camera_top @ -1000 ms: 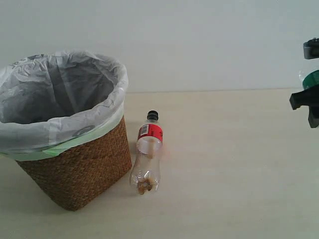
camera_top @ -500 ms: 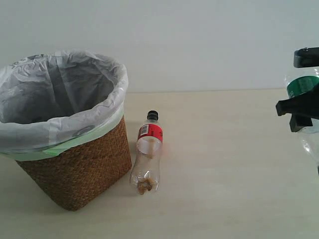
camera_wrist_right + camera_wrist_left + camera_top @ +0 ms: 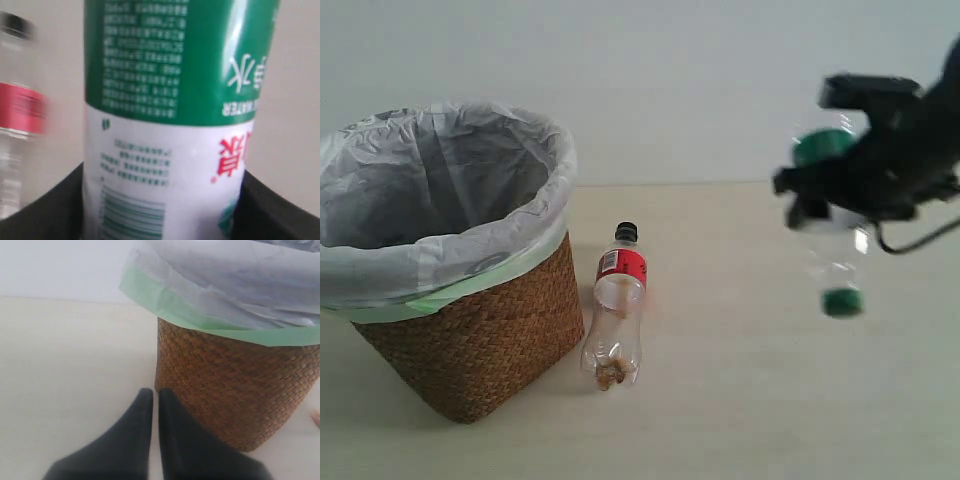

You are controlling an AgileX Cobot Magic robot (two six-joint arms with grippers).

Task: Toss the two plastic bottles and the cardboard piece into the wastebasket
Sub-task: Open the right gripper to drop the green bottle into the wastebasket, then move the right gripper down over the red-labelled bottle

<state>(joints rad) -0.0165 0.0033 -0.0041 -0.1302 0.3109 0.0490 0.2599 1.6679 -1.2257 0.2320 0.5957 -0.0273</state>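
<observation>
The brown wicker wastebasket (image 3: 470, 340) with its white liner stands at the left. Beside it the red-label bottle (image 3: 616, 310) lies on the table, black cap pointing away; it also shows blurred in the right wrist view (image 3: 20, 115). My right gripper (image 3: 820, 195) is in the air at the right, shut on the green-label bottle (image 3: 832, 255), which hangs cap down. Its white-green label fills the right wrist view (image 3: 170, 115). My left gripper (image 3: 152, 396) is shut and empty, in the air beside the basket's wicker wall (image 3: 235, 385). The cardboard piece is out of view.
The pale table (image 3: 750, 390) runs to a white wall behind. The basket's liner rim with a pale green edge (image 3: 200, 322) overhangs the wicker.
My right gripper has moved left into view from the right edge, carrying the green-label bottle. The red-label bottle and the basket have stayed put.
</observation>
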